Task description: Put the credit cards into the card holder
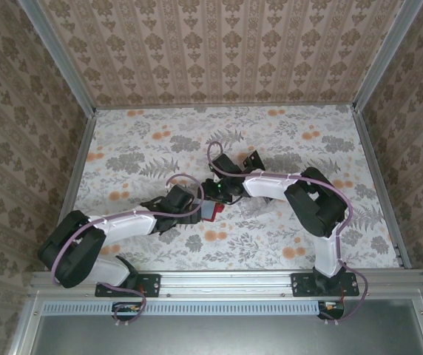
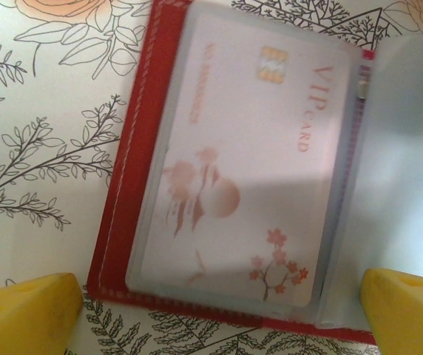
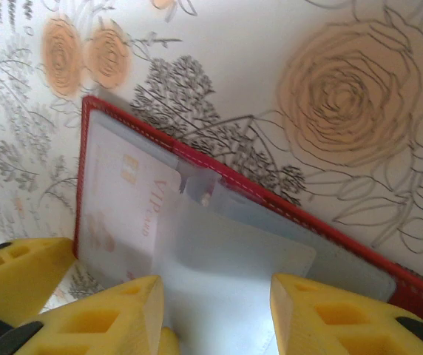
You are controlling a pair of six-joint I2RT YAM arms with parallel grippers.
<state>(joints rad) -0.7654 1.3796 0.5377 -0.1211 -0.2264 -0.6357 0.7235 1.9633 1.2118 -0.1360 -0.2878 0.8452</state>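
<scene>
One credit card sleeved in card holder, lengthwise ahead of gaping left gripper; right gripper astride clear sleeve, grip unclear.

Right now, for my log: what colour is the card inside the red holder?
The card is pale pink, floral print; left wrist view shows it best.

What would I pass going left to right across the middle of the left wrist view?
First the floral table surface → red edge of the card holder → pale VIP card in its see-through pocket → clear plastic flap.
</scene>
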